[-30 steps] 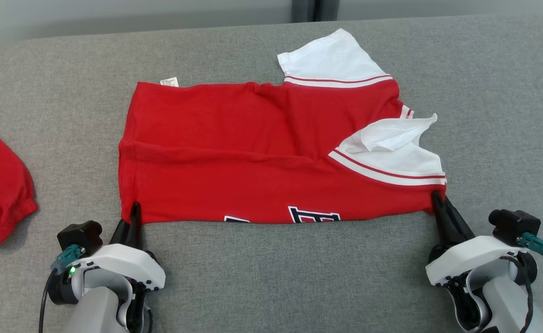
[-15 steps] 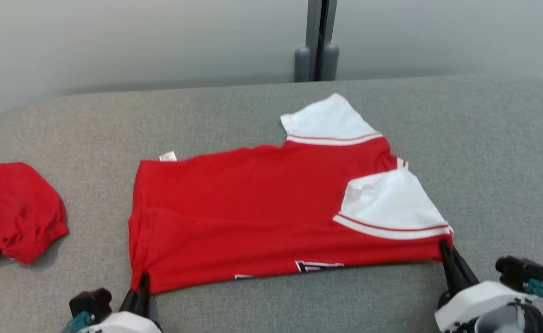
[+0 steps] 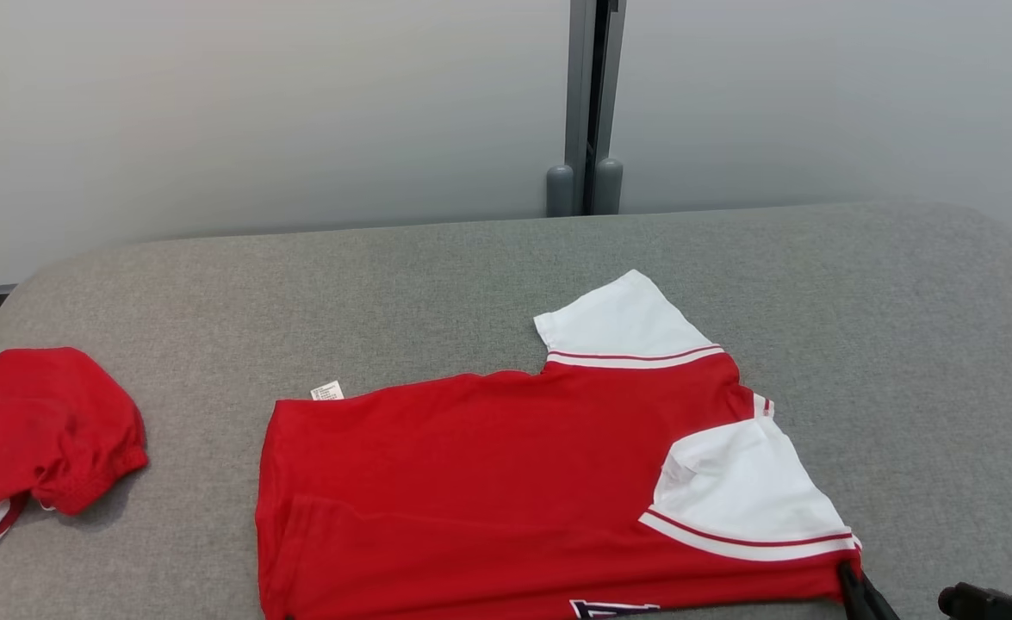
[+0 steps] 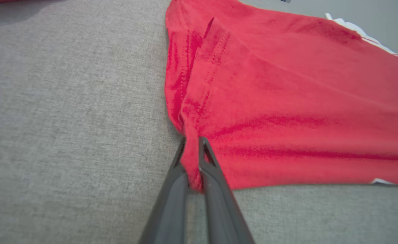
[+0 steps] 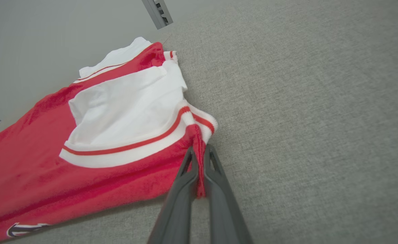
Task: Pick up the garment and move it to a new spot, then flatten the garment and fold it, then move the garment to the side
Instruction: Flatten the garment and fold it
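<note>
a red cotton shirt with white sleeves point(image 3: 488, 491) lies spread on a wide grey fabric-covered surface point(image 3: 902, 344), on its near half and a little right of its middle. in the head view the shirt's near edge runs past the bottom of the frame. the body is folded lengthwise, with a soft ridge along the fold and a few shallow creases. each white sleeve has a thin red stripe by its seam. one sleeve points toward the surface's far edge; the other lies over the red body, toward the right end. a small white label point(image 3: 327, 391) sticks out on the far side, by the hem. part of a dark and white print shows along the near edge.

the left gripper point(image 4: 192, 144) pinches the near hem corner, its jaws pressed together on a bunch of red cloth. the right gripper point(image 5: 200, 150) pinches the near shoulder corner the same way, just beside the striped sleeve.

bare grey fabric stretches wide toward the surface's right end and far edge. a crumpled red garment point(image 3: 40, 430) sits at the left end, well apart from the shirt.
</note>
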Controlling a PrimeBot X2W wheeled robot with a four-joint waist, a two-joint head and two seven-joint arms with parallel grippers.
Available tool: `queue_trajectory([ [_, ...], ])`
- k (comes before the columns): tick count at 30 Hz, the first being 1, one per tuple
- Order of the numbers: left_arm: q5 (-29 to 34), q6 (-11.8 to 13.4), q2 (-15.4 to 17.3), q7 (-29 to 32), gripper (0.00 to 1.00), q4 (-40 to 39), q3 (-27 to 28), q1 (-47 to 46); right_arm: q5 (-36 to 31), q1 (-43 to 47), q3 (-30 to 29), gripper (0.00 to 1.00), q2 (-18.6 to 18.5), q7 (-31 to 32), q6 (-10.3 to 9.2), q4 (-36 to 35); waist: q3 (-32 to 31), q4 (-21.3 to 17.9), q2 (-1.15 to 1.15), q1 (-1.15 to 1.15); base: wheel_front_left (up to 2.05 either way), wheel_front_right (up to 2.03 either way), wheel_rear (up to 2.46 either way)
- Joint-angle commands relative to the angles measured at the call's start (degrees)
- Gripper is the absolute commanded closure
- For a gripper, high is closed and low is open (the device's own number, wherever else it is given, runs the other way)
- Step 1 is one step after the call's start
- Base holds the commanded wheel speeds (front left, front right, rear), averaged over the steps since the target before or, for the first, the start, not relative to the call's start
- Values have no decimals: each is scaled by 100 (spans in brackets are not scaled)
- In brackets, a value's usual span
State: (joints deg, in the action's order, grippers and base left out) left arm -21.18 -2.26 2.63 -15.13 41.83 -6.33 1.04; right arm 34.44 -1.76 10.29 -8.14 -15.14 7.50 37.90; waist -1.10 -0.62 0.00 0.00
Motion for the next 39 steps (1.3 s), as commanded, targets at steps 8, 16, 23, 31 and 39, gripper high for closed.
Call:
queue_trajectory([
  [8,437,240,50,-1,0,-380,198,-641,-650,-632,-389,0,-54,1,-1,-257,402,2,0,0,0,0,0],
  [16,595,123,321,363,0,886,141,-2623,-1103,-1998,109,0,-92,1,-1,-1,1005,-30,0,0,0,0,0],
  [23,536,30,454,924,0,1725,85,-3650,-981,-2857,683,0,-88,15,-1,410,1359,-117,0,0,0,0,0],
  [31,504,-47,435,971,100,2278,6,-4051,-689,-3276,1001,0,-150,8,-1,698,1560,-102,0,0,0,0,0],
  [39,552,-91,305,512,100,2473,-157,-4346,-416,-4142,1320,0,-368,422,-1,1062,1799,152,0,0,0,0,0],
])
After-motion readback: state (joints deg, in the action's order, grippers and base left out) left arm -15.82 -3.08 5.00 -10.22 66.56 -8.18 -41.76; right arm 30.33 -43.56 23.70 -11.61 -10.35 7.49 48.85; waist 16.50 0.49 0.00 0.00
